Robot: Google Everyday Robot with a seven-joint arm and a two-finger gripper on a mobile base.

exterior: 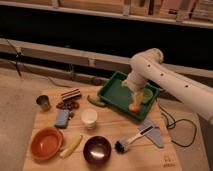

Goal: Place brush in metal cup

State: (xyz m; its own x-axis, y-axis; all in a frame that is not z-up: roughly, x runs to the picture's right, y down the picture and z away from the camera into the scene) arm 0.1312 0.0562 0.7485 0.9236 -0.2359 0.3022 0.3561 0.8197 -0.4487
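Observation:
The brush (131,140) lies on the wooden table (110,127) at the front right, with its black bristle head toward the front and its slim pale handle pointing back right. The small metal cup (43,102) stands upright at the table's far left. My gripper (133,96) hangs at the end of the white arm (165,80) over the green tray (112,93), just above an orange item (134,106) in the tray. It is well behind the brush and far to the right of the metal cup.
A translucent green cup (148,95) sits in the tray. On the table are a white paper cup (89,117), an orange bowl (46,142), a dark bowl (97,150), a yellow stick (71,146), a blue-grey block (62,118), a striped packet (71,94), a green vegetable (96,101) and a grey piece (155,135).

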